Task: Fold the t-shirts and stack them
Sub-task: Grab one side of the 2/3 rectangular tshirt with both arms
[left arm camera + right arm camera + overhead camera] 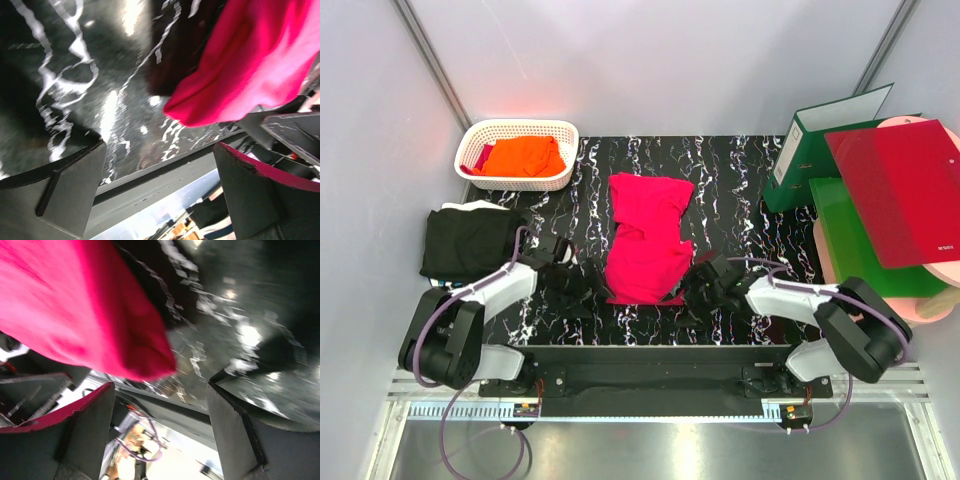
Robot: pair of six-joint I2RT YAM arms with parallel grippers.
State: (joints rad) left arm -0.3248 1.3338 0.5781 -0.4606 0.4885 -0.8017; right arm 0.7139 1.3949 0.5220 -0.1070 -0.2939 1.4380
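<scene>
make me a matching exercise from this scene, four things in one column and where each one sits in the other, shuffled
Things
1. crimson-pink t-shirt
2. orange t-shirt
3. black t-shirt
4. red folder

Places
A. inside the white basket
B. on top of the green folder at the right
C. spread on the middle of the table
D. at the table's left edge

Pairs: 1-C, 2-A, 3-D, 4-B
</scene>
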